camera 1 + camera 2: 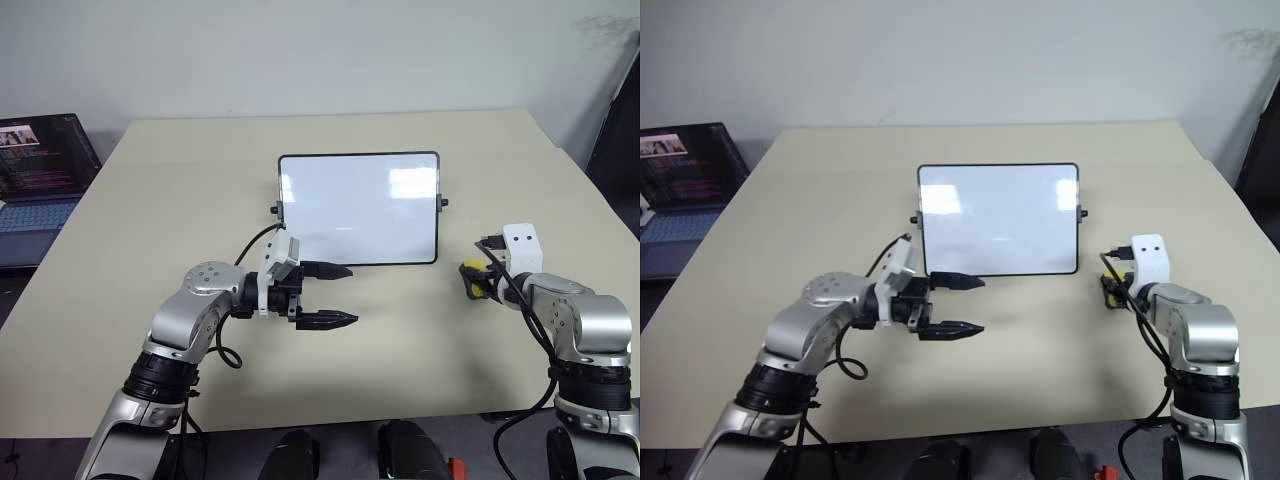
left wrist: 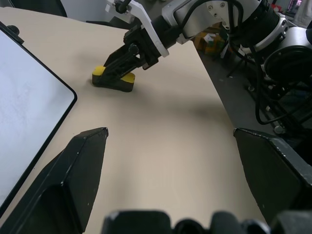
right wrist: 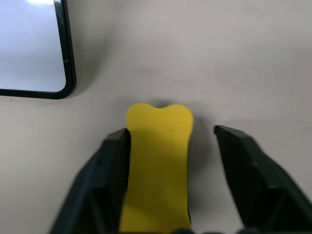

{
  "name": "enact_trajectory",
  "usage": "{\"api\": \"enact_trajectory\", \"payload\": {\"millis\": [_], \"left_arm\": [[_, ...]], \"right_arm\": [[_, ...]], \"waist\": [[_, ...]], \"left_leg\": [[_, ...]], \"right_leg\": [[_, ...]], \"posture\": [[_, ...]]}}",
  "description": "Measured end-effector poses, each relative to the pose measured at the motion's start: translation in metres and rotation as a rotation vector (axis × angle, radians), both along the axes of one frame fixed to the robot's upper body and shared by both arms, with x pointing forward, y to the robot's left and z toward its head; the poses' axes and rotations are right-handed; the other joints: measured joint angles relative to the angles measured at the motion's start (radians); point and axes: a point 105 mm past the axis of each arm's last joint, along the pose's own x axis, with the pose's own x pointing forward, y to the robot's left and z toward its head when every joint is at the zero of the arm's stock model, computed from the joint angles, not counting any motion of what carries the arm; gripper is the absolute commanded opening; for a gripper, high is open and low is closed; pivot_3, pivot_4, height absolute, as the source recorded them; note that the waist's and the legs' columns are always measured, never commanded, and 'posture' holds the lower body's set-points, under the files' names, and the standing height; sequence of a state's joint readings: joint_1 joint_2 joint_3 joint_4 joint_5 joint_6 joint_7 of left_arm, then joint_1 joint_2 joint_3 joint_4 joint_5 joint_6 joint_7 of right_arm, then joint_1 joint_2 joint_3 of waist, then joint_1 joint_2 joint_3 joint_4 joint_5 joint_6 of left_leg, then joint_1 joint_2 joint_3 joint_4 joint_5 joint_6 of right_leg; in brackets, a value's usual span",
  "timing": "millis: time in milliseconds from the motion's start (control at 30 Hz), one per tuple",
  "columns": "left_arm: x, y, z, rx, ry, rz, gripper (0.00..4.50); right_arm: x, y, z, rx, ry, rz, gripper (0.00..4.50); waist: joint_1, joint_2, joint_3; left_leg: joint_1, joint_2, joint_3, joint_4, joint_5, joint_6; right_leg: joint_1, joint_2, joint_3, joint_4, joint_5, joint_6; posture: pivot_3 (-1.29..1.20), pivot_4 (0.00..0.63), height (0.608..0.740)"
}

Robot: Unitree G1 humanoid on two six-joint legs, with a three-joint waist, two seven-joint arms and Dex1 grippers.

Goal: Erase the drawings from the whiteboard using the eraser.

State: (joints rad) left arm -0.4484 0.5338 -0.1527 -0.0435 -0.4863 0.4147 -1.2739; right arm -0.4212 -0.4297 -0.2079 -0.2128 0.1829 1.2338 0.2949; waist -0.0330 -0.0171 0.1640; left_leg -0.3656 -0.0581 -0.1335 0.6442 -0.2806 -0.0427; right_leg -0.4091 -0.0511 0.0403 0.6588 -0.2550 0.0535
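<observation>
The whiteboard [image 1: 358,208] lies in the middle of the table, its surface white with only light reflections; no drawings are in view on it. The yellow eraser [image 3: 158,161] rests on the table to the right of the board. My right gripper [image 3: 170,134] stands open around it, one finger against its side and the other apart from it. My left gripper [image 1: 348,295] is open and holds nothing. It hovers just in front of the board's near left corner and points right, toward the eraser [image 2: 113,80].
An open laptop [image 1: 40,170] sits on a separate surface beyond the table's left edge. The beige table [image 1: 200,160] has bare room on all sides of the board. Cables and equipment lie past the table's right edge.
</observation>
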Motion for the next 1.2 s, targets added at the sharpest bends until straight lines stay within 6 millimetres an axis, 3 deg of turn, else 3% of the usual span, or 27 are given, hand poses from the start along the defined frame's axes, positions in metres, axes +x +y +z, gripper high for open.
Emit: {"api": "enact_trajectory", "payload": {"millis": [67,1100,1200], "left_arm": [[0.0,0.0,-0.0001,0.0,0.002,0.0,4.5],[0.0017,-0.0006,0.0025,0.009,-0.005,-0.001,4.5],[0.0019,-0.0005,0.0024,0.01,-0.006,0.001,4.5]], "right_arm": [[0.0002,0.0001,0.0003,0.0,-0.001,0.0,4.45],[0.007,-0.0012,-0.0002,0.006,0.0,-0.025,4.45],[0.0071,-0.0017,-0.0014,0.009,0.005,-0.028,3.83]], "waist": [[0.0,0.0,0.0],[0.0,0.0,0.0],[0.0,0.0,0.0]], "left_leg": [[0.0,0.0,0.0,0.0,0.0,0.0],[0.0,0.0,0.0,0.0,0.0,0.0],[0.0,0.0,0.0,0.0,0.0,0.0]], "right_leg": [[0.0,0.0,0.0,0.0,0.0,0.0],[0.0,0.0,0.0,0.0,0.0,0.0],[0.0,0.0,0.0,0.0,0.0,0.0]], "posture": [[0.0,0.15,0.74],[0.0,0.15,0.74],[0.0,0.15,0.74]]}}
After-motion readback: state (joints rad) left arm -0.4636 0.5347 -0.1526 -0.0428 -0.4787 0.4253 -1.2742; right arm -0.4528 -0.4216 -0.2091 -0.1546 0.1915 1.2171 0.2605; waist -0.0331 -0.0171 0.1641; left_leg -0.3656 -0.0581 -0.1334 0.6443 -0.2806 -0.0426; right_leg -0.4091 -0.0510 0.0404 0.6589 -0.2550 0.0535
